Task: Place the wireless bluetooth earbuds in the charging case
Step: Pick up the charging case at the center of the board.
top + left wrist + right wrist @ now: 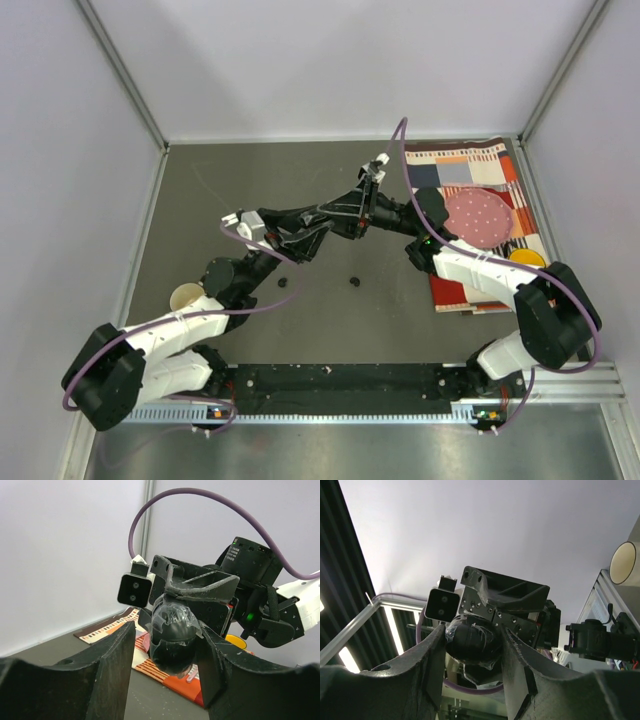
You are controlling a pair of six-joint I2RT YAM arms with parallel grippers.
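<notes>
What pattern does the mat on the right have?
The mat is a multicoloured patchwork, clearest in the top view.

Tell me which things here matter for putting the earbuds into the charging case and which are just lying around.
For the job:
- tiny black earbuds, two on the table
- black oval pod held in mid-air, probably the case

Lying about:
- beige cup
- patterned cloth
- pink dotted disc
- yellow round thing

The charging case is hanging above the table; two earbuds are lying on that table, a mat lying rear-right.
</notes>
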